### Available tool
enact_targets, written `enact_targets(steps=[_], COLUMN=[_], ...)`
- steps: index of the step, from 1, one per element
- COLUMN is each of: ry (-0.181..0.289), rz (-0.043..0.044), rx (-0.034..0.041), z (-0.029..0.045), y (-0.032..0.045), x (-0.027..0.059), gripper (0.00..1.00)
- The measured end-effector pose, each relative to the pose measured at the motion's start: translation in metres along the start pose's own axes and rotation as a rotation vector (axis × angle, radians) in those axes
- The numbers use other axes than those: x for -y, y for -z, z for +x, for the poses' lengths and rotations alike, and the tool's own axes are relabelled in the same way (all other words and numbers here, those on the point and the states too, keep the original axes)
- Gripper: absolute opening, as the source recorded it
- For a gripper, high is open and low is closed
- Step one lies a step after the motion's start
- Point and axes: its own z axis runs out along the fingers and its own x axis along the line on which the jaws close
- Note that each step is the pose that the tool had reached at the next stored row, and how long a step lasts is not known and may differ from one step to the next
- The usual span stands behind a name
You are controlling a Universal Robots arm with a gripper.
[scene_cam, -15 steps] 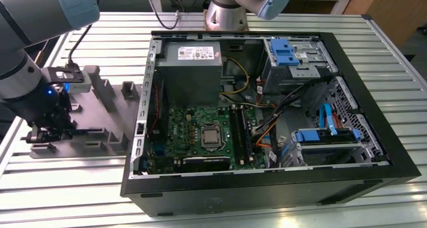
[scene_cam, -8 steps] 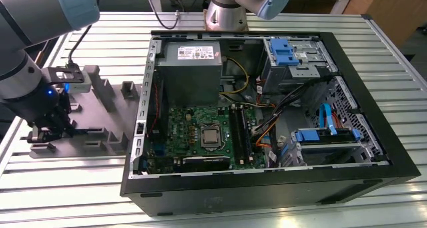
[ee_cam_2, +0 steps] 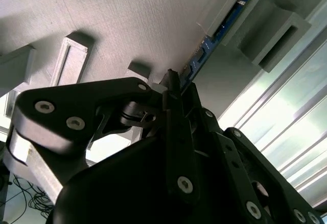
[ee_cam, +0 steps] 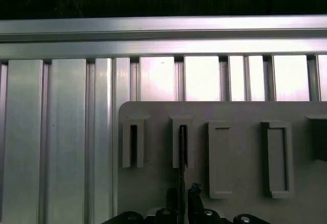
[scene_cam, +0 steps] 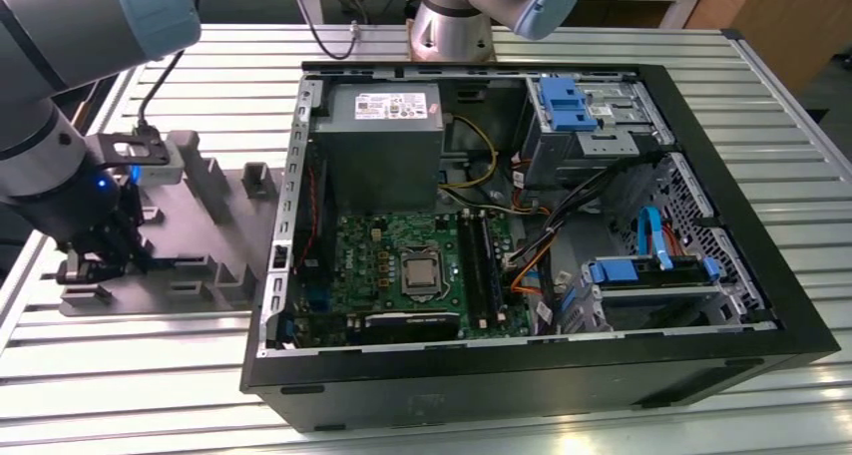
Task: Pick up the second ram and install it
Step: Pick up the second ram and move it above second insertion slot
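reaching for the second ram (ee_cam_2: 225,24) in the grey tray (scene_cam: 219,216)
it stands on edge in a tray slot, the gripper (ee_cam: 183,199) down at one end; we cannot tell whether the claw is clenched. we judge it light, stiff, brittle: pinch the flat faces, lift straight, no twisting.

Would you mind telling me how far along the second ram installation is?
Approach looks done: the gripper sits at the second ram. In hand: nothing lifted; the ram stands in a slot of the grey tray. Left: lifting it and seating it in the motherboard slots.
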Motion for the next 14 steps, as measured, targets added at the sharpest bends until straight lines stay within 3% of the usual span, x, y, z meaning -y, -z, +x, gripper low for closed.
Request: enact_targets(steps=[9,10,14], ry=[0.000,0.000,0.000], rz=[-0.0004,-0.0004,-0.0004], rx=[-0.0003,-0.0003,-0.0003], z=[-0.0003,-0.0003,-0.0002], y=[-0.0012,-0.0013,-0.0018], x=[0.0000,0.0000,0.0000], gripper=[0.21,0.14,0.14])
